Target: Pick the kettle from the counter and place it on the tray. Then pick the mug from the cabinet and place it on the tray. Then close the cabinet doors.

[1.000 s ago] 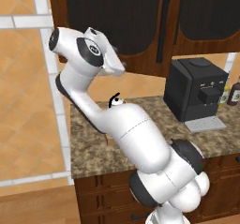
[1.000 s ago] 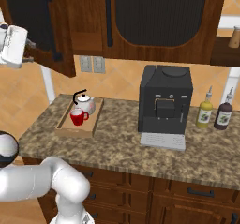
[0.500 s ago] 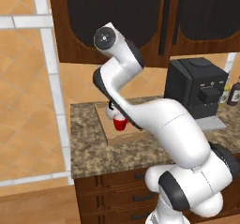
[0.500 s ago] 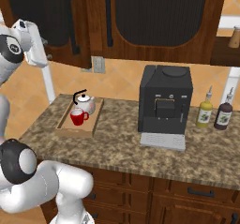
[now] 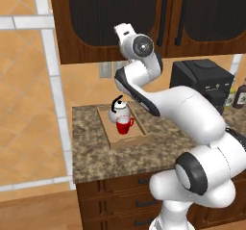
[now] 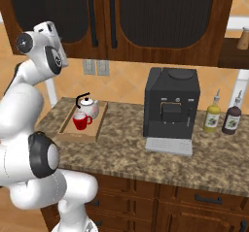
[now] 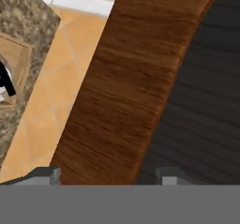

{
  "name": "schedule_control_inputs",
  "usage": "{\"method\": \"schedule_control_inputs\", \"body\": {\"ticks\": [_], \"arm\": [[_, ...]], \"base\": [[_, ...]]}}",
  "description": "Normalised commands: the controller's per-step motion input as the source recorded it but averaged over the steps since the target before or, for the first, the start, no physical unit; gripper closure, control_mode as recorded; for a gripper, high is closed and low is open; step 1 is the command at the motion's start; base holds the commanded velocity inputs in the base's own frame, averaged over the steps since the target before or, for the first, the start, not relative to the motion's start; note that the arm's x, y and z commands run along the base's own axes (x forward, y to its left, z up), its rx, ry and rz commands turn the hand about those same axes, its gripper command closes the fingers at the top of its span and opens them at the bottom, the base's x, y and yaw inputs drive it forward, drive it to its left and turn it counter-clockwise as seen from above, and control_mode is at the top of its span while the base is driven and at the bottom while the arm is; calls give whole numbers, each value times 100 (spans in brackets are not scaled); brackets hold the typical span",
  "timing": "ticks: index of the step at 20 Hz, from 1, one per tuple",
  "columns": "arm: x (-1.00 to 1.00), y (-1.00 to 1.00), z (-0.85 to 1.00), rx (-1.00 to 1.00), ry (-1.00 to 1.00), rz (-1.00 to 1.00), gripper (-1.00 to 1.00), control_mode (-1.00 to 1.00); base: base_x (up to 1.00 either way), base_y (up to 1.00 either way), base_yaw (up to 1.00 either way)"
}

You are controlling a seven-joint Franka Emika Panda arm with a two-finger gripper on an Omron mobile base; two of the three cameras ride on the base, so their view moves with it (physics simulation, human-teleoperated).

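Resting on the tray on the bench, the kettle and mug are seen; the jaws are parted against the cabinet doors.

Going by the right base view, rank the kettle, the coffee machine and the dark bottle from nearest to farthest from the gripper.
1. kettle: on the tray at the left end of the counter, below the gripper.
2. coffee machine: mid-counter, further right.
3. dark bottle: far right end of the counter.
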Motion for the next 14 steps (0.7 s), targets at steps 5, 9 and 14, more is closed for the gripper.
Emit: {"method": "schedule_control_inputs", "body": {"ticks": [5,9,14], "arm": [[67,-23,-30,17,-14,13,-100,-100],[61,-17,-32,14,-12,12,-100,-100],[51,-17,-30,12,-4,13,-100,-100]], "base": [[0,0,0],[0,0,0],[0,0,0]]}}
